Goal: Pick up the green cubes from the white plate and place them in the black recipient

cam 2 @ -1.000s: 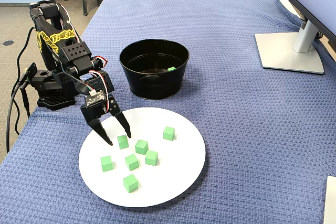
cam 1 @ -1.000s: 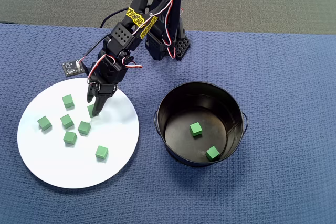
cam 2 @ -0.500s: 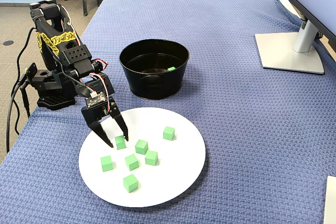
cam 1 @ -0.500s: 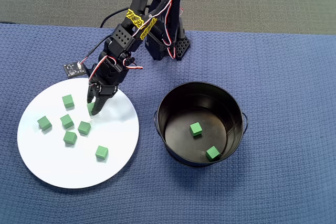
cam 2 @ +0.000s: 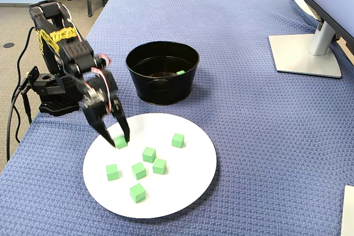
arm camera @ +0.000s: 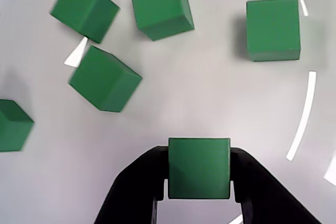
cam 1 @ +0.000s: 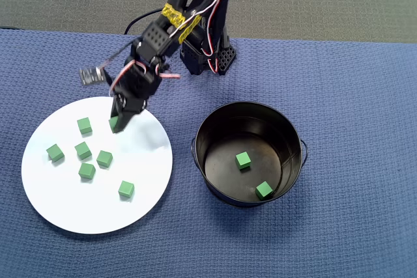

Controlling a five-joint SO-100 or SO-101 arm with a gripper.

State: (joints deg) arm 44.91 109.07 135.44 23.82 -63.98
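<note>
Our gripper (arm camera: pixel 199 195) has closed its jaws on one green cube (arm camera: pixel 199 168) and we lift it off the white plate (cam 1: pixel 71 209); six cubes remain below it, and the black recipient (cam 1: pixel 215 125) waits to its side, holding two.

One green cube (arm camera: pixel 199 167) pinched btwn black jaws, lifted just clear of white plate (cam 1: pixel 71 206), near its upper edge in overhead view. Six more green cubes (cam 1: pixel 104 158) loose on plate, scattered across both halves, none touching, variously rotated. Black pot (cam 1: pixel 215 128) to right of plate, upright, glossy inside, two green cubes (cam 1: pixel 243 159) on its floor, apart.
</note>
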